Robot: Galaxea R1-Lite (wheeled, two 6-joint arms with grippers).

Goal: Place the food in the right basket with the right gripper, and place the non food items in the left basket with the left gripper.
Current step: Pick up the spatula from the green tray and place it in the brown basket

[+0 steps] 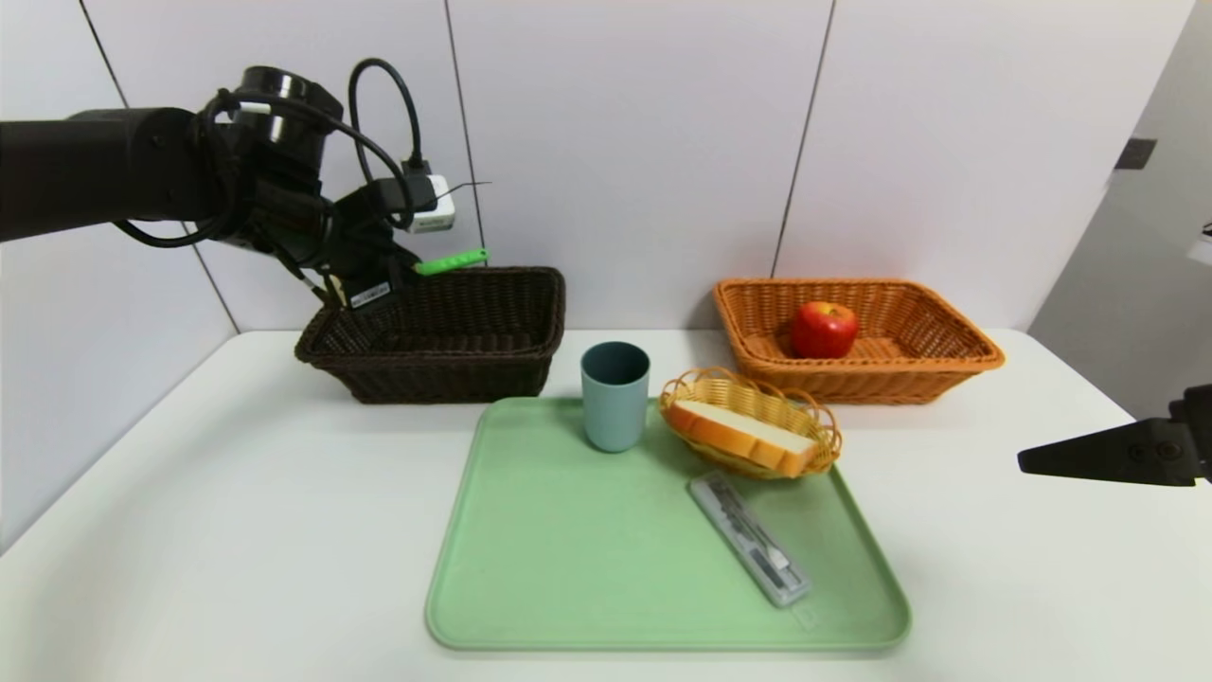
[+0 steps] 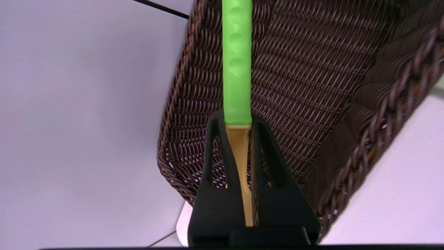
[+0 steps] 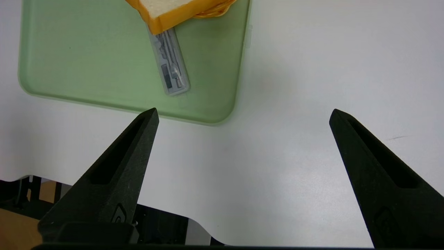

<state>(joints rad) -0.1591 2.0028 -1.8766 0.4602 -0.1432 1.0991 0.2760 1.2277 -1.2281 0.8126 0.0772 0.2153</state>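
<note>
The left gripper (image 2: 237,121) is pinching a green-handled tool (image 2: 237,62) and hanging over the dark basket (image 1: 445,332). The right gripper (image 3: 242,114), fingers spread wide and holding nothing, is waiting over the table to the right of the green tray (image 1: 568,568).

Dark basket (image 1: 445,336): brown woven wicker, ribbed and matt. Right basket (image 1: 937,365): orange wicker, slightly glossy. Tray (image 1: 568,568): smooth matt green plastic. Cup (image 1: 615,396): matt blue-grey plastic. Apple (image 1: 825,330): shiny red skin. Case (image 1: 748,540): clear plastic. Tool (image 2: 237,59): green dimpled, rubbery-looking handle. Table (image 1: 237,530): smooth white.
</note>
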